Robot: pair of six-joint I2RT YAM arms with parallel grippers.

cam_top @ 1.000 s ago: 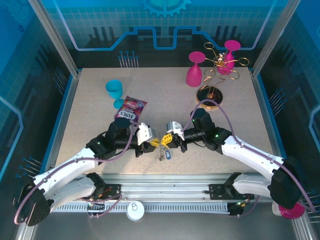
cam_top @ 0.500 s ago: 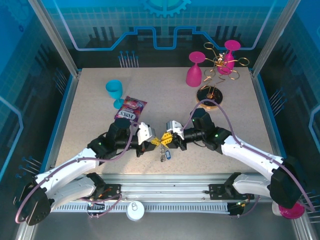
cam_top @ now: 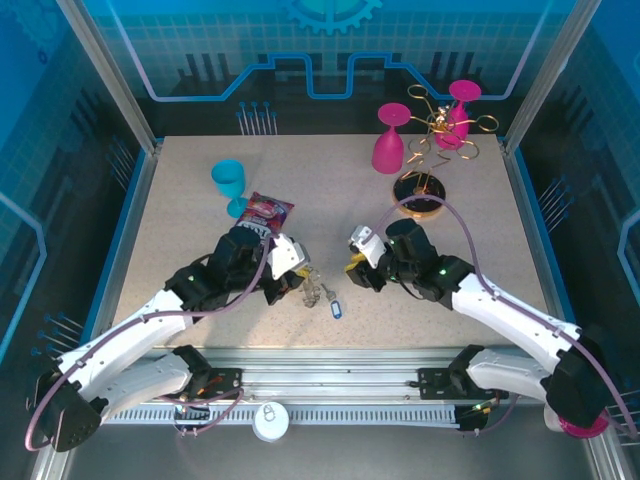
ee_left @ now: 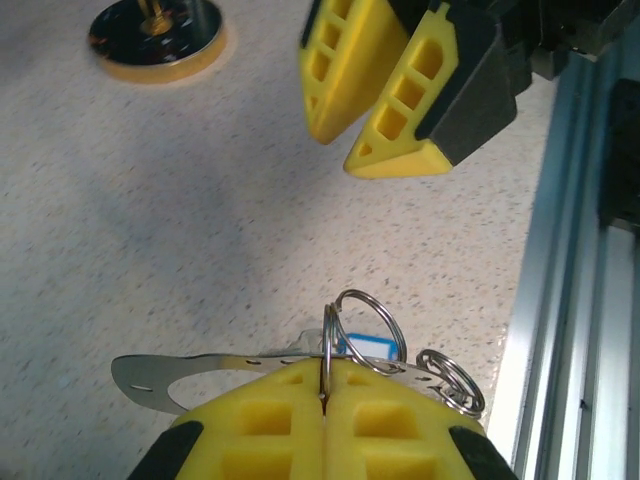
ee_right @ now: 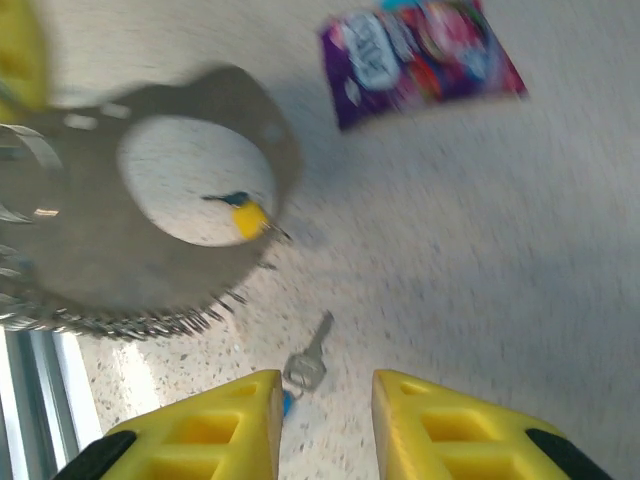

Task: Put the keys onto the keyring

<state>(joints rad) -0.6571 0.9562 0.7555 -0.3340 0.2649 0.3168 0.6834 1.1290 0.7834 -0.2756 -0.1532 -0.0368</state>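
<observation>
While the left tool (ee_left: 325, 378) pinches the keyring (ee_left: 160, 374), the right tool (ee_right: 325, 385) hangs spread apart.

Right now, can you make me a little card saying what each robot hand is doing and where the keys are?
Left hand: shut, pinching the keyring
Right hand: open, holding nothing, apart from the left hand
Blue-tagged key: looks to lie on the table between the hands, not gripped
Yellow-headed key: seen through the keyring's loop, too blurry to tell if it is threaded
Candy bag: flat on the table, beyond the left hand
</observation>
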